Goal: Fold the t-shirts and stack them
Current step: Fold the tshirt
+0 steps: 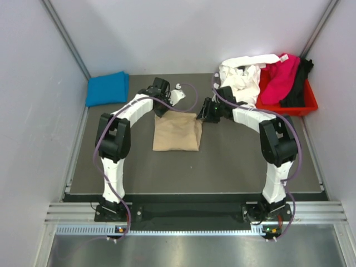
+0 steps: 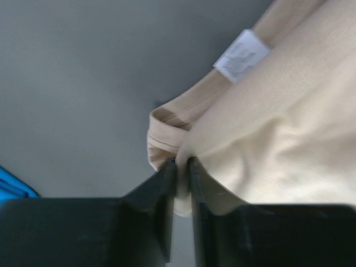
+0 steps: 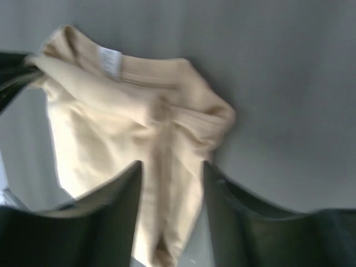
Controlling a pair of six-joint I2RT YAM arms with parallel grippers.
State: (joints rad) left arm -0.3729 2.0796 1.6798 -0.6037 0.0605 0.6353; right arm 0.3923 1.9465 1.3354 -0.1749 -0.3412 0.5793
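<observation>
Pinching tan shirt [image 1: 177, 132] far edge, left hand [image 2: 182, 167]; right hand [image 3: 172, 167] open astride; long axis left-right.

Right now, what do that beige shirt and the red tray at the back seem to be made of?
The tan t-shirt looks like soft matte knit cloth, probably cotton jersey: it creases, shows a ribbed collar and carries a sewn white label. The red tray seems to be rigid, smooth moulded plastic, judging by its straight rim and even colour.
</observation>
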